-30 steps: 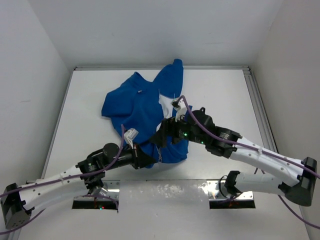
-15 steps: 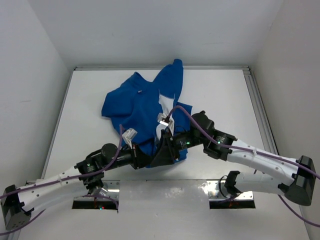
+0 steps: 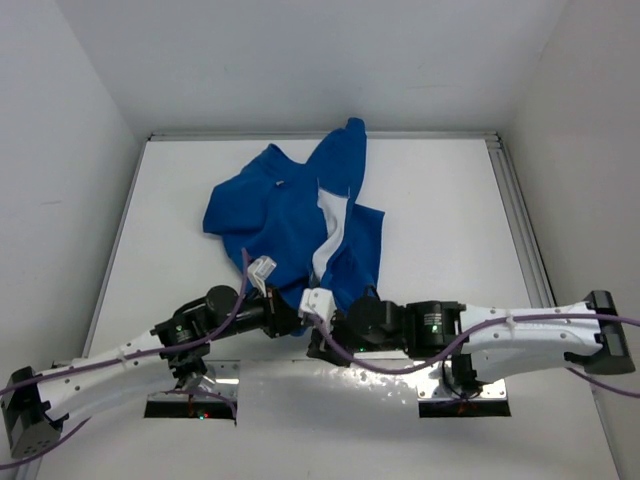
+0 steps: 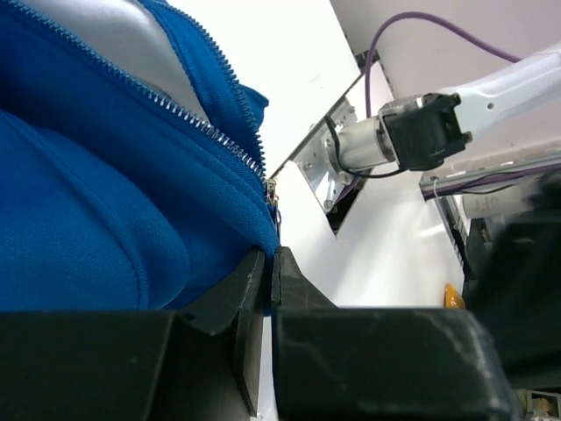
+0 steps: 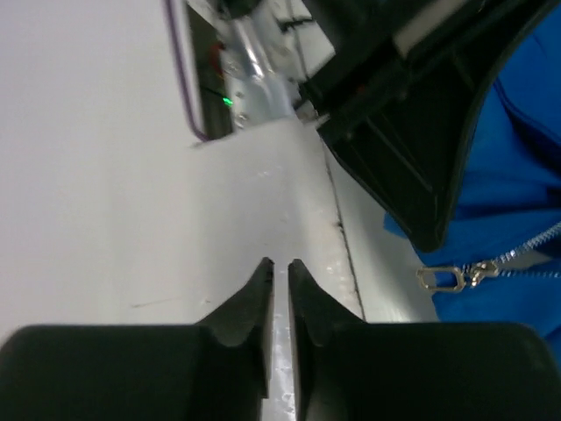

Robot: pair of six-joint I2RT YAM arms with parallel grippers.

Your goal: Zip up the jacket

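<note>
Unzipped on the white surface (image 3: 450, 200) — royal-blue fleece jacket (image 3: 280, 215).
Near hem pinched in left jaws beside silvery zipper (image 4: 175, 110); right jaws together, empty — near metal zipper pull (image 5: 441, 279).

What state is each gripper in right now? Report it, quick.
Left gripper: jaws closed on the jacket, pinching its bottom hem.
Right gripper: jaws closed, holding nothing.

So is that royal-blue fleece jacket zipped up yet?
Open. On the royal-blue fleece jacket, the silvery zipper rows lie apart, pale lining showing between.
</note>
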